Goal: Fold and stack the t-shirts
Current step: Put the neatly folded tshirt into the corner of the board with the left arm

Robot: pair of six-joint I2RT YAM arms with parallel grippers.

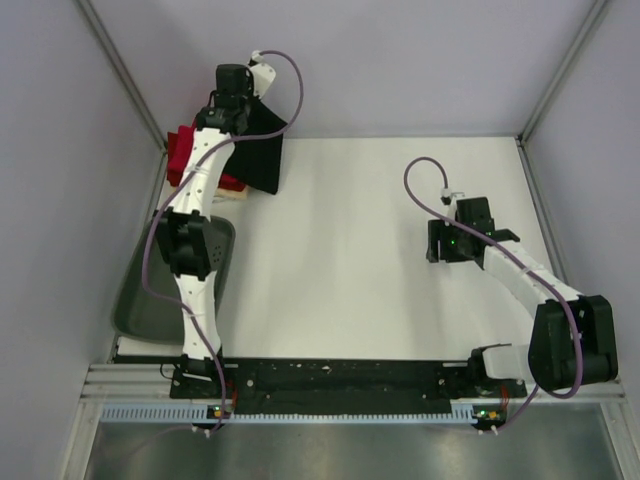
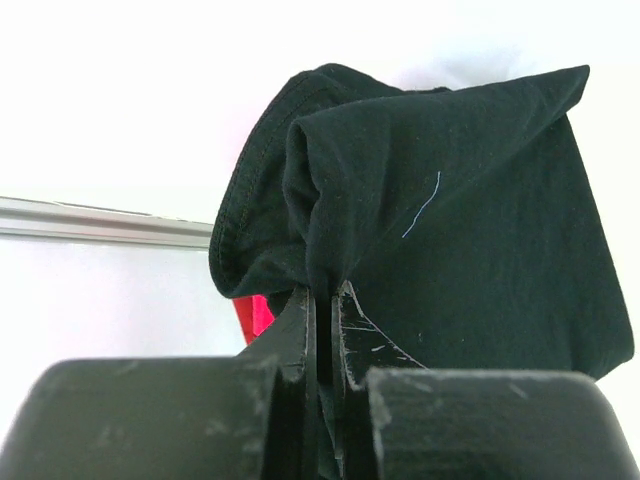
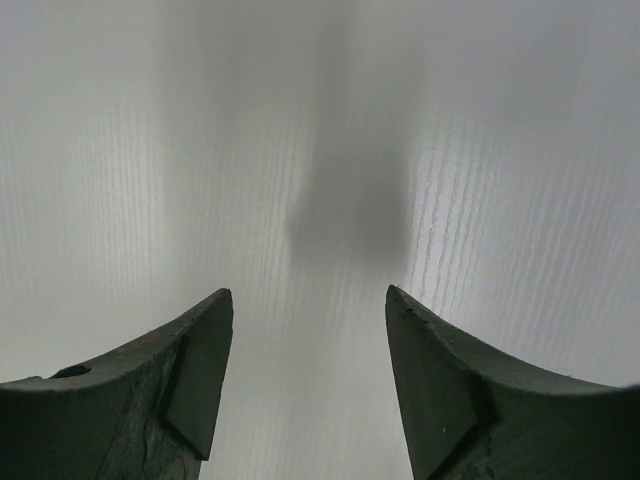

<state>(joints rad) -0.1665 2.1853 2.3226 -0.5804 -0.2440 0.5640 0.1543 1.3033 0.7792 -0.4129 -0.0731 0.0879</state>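
Note:
My left gripper [image 1: 243, 103] is shut on the folded black t-shirt [image 1: 262, 148] and holds it raised at the far left corner, its lower part hanging towards the stack. In the left wrist view the black cloth [image 2: 450, 230] bunches above my closed jaws [image 2: 322, 300], with a pale thread on it. Folded red t-shirts [image 1: 181, 155] lie stacked under it, and a sliver of red [image 2: 255, 315] shows in the wrist view. A cream t-shirt [image 1: 238, 196] peeks out at the stack's near edge. My right gripper [image 3: 310, 310] is open and empty over bare table [image 3: 320, 150], at the right [image 1: 452, 240].
A grey oval plastic tub [image 1: 165, 290] sits at the left edge, partly under my left arm. Pale walls with metal rails [image 2: 100, 222] close in the table on three sides. The white table [image 1: 350, 270] spreads between the two arms.

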